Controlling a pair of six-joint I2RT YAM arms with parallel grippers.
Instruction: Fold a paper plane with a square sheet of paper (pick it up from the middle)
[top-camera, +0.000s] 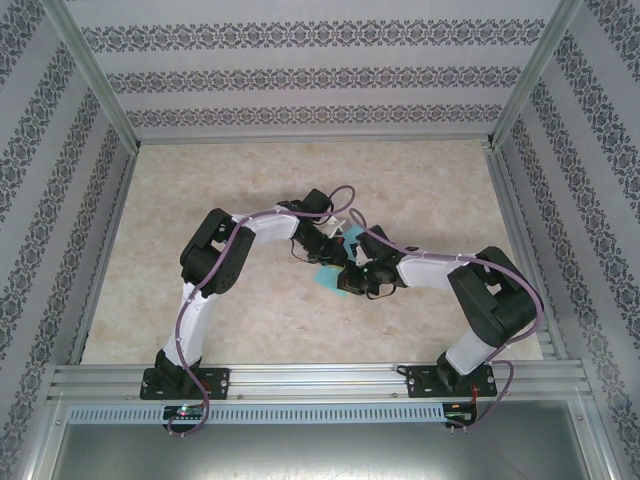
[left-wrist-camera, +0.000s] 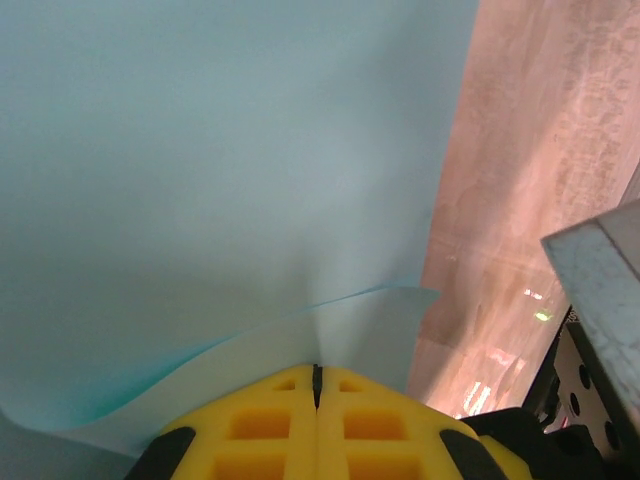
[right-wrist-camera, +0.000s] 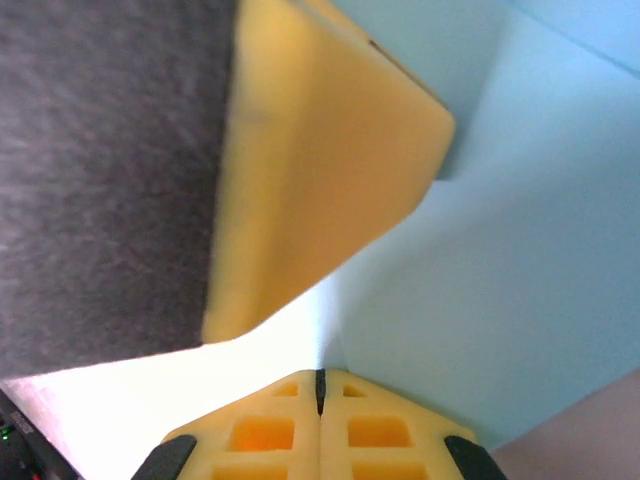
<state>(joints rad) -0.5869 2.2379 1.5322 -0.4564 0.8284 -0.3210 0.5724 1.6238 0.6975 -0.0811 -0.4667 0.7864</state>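
The turquoise square sheet of paper (top-camera: 326, 279) is lying under both grippers on the middle of the table, partly hidden by them. My left gripper (top-camera: 335, 252) is shut on it. In the left wrist view the yellow fingertips (left-wrist-camera: 345, 385) of the left gripper (left-wrist-camera: 317, 372) pinch the sheet (left-wrist-camera: 200, 170), and a curled lower layer bends beside them. My right gripper (top-camera: 360, 270) is also shut on the paper. In the right wrist view the right gripper (right-wrist-camera: 320, 378) clamps the sheet (right-wrist-camera: 520, 230), with the left gripper's yellow finger (right-wrist-camera: 320, 170) close above. No pointed plane shape can be made out.
The marbled beige table (top-camera: 200, 180) has open room all round the arms, inside patterned walls and a metal frame (top-camera: 300, 380) at the near edge. A grey metal part (left-wrist-camera: 600, 290) of the other arm sits close at the right of the left wrist view.
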